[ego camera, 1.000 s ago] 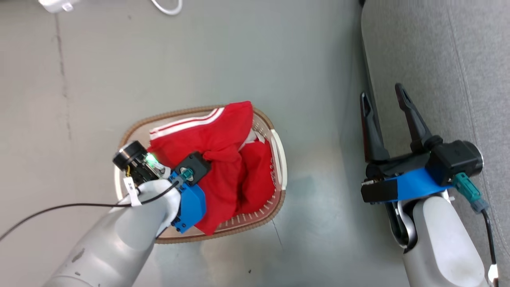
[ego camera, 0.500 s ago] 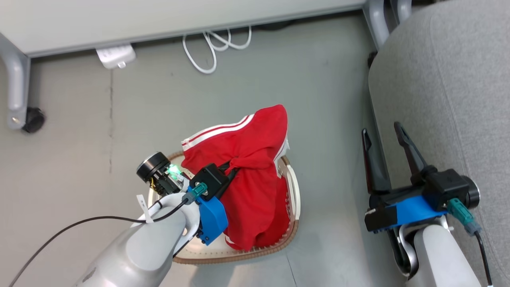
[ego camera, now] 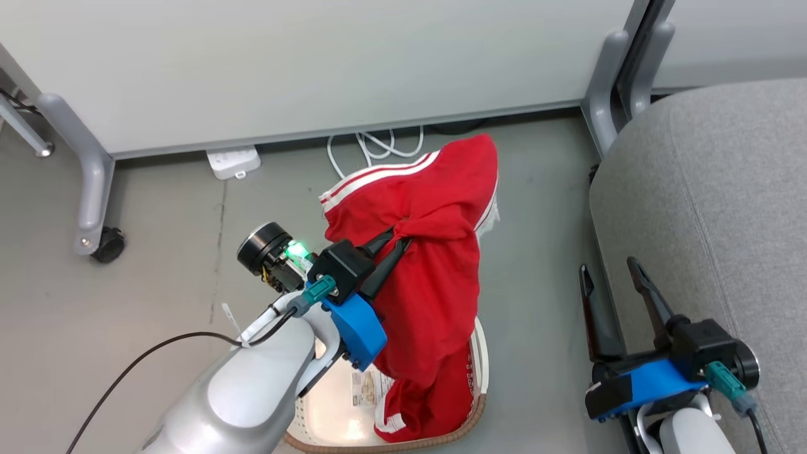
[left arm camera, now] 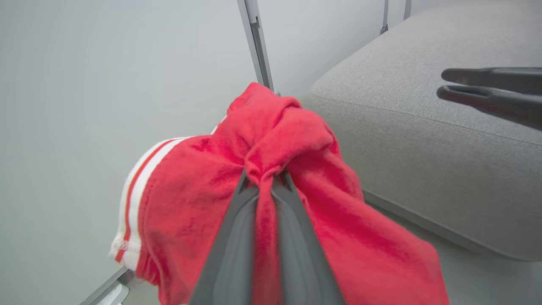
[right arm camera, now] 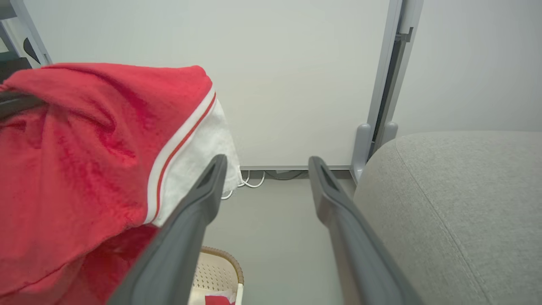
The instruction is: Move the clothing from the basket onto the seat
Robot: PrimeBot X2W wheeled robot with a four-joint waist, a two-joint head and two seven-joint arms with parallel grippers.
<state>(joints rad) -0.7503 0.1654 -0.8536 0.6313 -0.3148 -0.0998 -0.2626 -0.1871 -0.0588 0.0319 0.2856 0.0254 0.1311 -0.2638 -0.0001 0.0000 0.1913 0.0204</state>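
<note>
My left gripper (ego camera: 398,236) is shut on a bunched fold of the red clothing (ego camera: 441,265), which hangs from it above the basket (ego camera: 482,372). In the left wrist view the fingers (left arm camera: 237,228) pinch the red knot (left arm camera: 288,135). The garment's white-striped hem points toward the wall. More red cloth with white trim (ego camera: 416,410) lies in the basket; I cannot tell whether it is a separate piece. My right gripper (ego camera: 608,266) is open and holds nothing, low beside the grey seat (ego camera: 712,189). Its fingers (right arm camera: 199,199) frame the floor between the clothing (right arm camera: 76,148) and the seat (right arm camera: 457,199).
White partition panels on grey wheeled legs (ego camera: 94,183) stand behind the basket. A white power strip (ego camera: 233,162) and a looped white cable (ego camera: 378,148) lie on the grey floor under them. A barcode sticker (ego camera: 362,388) shows inside the basket.
My left gripper has lifted the red clothing up out of the basket. The head camera has tilted up, bringing the panels into view. The right gripper stays open beside the seat.
</note>
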